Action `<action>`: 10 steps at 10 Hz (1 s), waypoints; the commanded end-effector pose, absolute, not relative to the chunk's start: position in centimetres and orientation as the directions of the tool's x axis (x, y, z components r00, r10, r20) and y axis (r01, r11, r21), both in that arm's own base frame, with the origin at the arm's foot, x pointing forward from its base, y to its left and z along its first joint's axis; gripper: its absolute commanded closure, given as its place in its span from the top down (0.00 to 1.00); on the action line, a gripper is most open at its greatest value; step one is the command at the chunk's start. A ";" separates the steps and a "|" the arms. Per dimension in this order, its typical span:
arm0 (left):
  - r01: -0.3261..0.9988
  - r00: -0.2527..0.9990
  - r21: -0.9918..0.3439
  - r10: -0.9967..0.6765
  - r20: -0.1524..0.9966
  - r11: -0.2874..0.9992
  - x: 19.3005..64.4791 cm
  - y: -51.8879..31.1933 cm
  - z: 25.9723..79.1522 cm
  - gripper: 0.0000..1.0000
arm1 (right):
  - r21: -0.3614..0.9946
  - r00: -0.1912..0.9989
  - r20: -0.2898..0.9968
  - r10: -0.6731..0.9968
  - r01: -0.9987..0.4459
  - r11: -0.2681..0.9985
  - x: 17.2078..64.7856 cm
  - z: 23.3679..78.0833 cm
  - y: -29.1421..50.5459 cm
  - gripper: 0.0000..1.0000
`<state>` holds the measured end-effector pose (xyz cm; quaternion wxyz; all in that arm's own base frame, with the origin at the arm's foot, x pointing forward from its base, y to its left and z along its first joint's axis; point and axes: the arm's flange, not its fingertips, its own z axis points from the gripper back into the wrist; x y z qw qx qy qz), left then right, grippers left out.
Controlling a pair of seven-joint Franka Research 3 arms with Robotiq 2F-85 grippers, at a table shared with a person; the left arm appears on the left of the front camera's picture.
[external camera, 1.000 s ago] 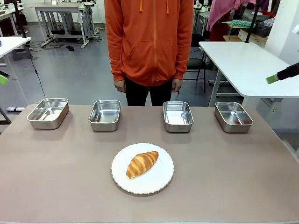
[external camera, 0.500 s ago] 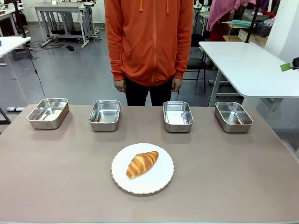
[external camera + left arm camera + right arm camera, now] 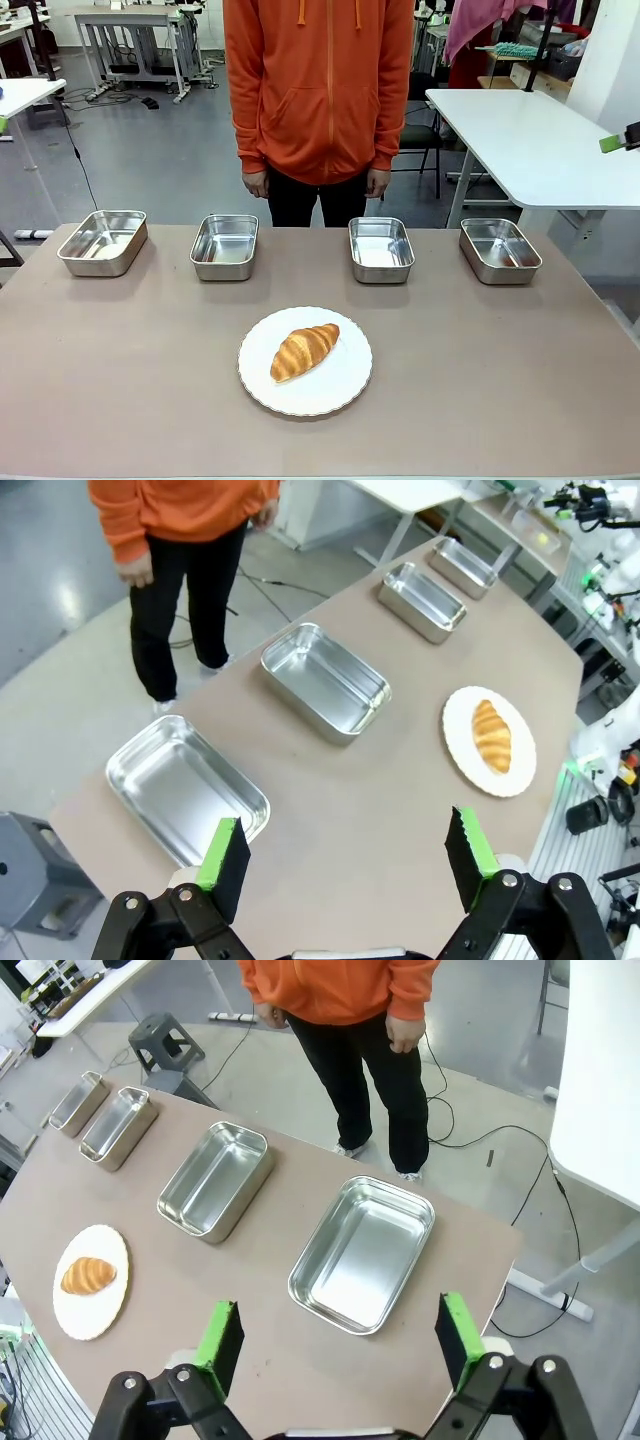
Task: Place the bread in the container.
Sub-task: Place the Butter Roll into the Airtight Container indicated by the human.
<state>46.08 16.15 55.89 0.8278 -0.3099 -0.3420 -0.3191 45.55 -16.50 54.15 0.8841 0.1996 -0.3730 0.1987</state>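
The bread (image 3: 305, 350), a golden-brown croissant, lies on a round white plate (image 3: 340, 385) near the table's middle front. Several shiny steel containers stand in a row behind it, among them one at far left (image 3: 103, 241) and one at far right (image 3: 500, 250). My left gripper (image 3: 347, 850) hangs open high over the table's left end, above the nearest container (image 3: 187, 788); the bread (image 3: 491, 736) lies farther off. My right gripper (image 3: 338, 1340) is open high over the right end, above a container (image 3: 365, 1252), far from the bread (image 3: 88, 1275). Both hold nothing.
A person in an orange hoodie (image 3: 320, 90) stands at the far edge with hands (image 3: 257, 183) hanging down. One green pad (image 3: 612, 143) of my right gripper shows at the front view's right edge. A white table (image 3: 530, 140) stands behind on the right.
The right gripper's green pad rose and drew back toward the right edge a second ago, then stayed put. The left pad also rose at the left edge. Bread and containers have not moved.
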 end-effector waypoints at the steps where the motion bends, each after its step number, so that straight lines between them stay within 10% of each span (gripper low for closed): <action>1: 0.727 0.583 -0.285 -0.342 0.737 0.625 45.3 15.0 55.6 1.00 | 0.202 0.620 0.756 0.209 -0.524 0.827 46.0 54.2 -16.8 1.00; 10: 0.742 0.571 -0.281 -0.355 0.740 0.609 46.0 15.2 55.3 1.00 | 0.207 0.647 0.735 0.204 -0.500 0.841 45.5 54.1 -16.5 1.00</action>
